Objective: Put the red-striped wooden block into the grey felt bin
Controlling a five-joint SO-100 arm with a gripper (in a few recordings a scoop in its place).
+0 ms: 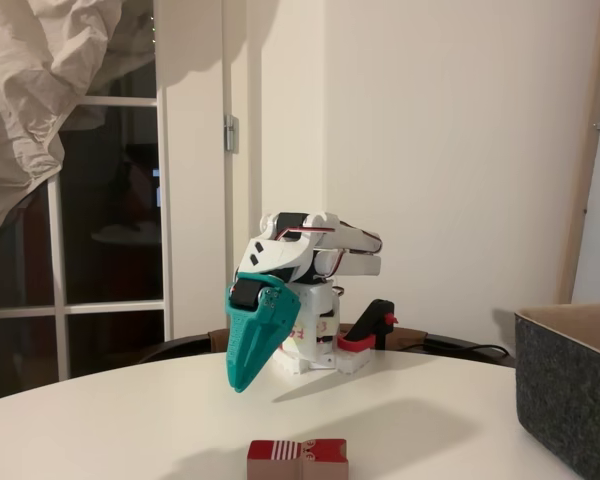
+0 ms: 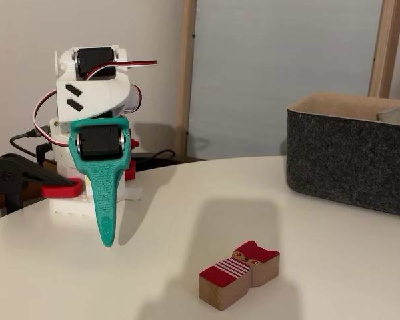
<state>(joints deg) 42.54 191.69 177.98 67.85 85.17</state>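
Rightward in both fixed views stands one grey felt bin [image 2: 350, 163], its tan inside mostly hidden. One red-striped wooden block [image 2: 239, 274] lies on the white table [image 2: 153, 220] at lower centre, apart from the teal gripper [image 2: 107, 237], whose fingers look pressed together.

Round white surface [image 1: 100, 425], plain cream wall [image 1: 450, 150], dark window with white bars [image 1: 110, 220], crumpled pale sheet [image 1: 40, 80] hanging above, warm indoor light
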